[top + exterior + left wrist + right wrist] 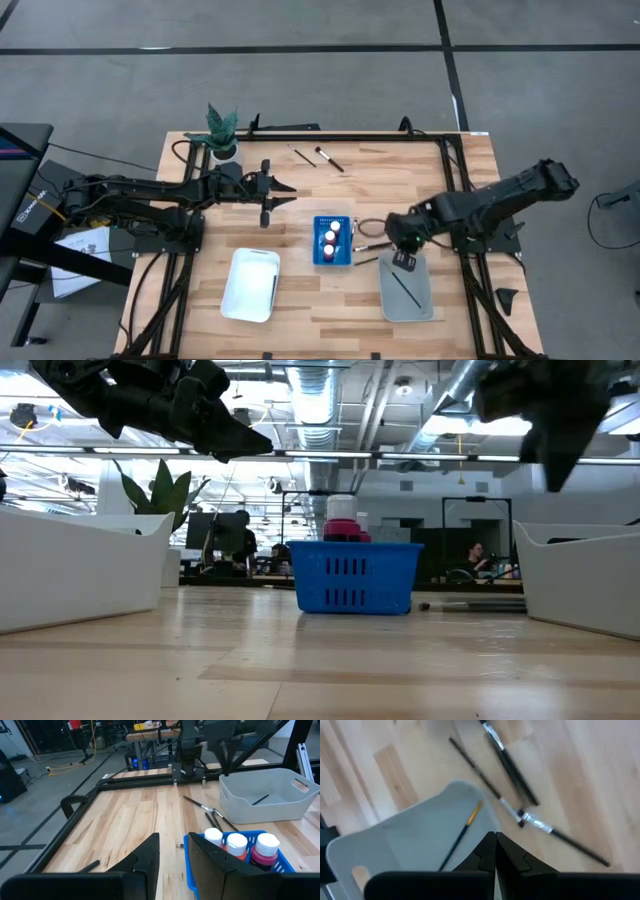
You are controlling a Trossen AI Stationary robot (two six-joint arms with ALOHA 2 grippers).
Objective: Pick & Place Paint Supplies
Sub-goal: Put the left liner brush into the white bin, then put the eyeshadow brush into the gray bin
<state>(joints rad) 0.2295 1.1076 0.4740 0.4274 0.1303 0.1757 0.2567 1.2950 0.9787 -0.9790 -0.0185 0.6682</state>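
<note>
Three red paint bottles [331,238] with white caps stand upright in the blue rack [318,258] at mid-table. One brush [405,288] lies flat in the grey tray [425,305]. A few dark brushes [512,767] lie on the wood between rack and tray, and two more brushes [318,156] near the far edge. My right gripper [495,851] is shut and empty, pointing down above the tray's far left corner. My left gripper [172,865] hovers level and open, left of the rack and beyond it, with nothing between its fingers.
A white tray [250,285] sits at the near left. A small potted plant [222,130] stands at the far left corner. Black frame rails [350,135] run along the far and side edges. Bare wood lies between the white tray and the rack.
</note>
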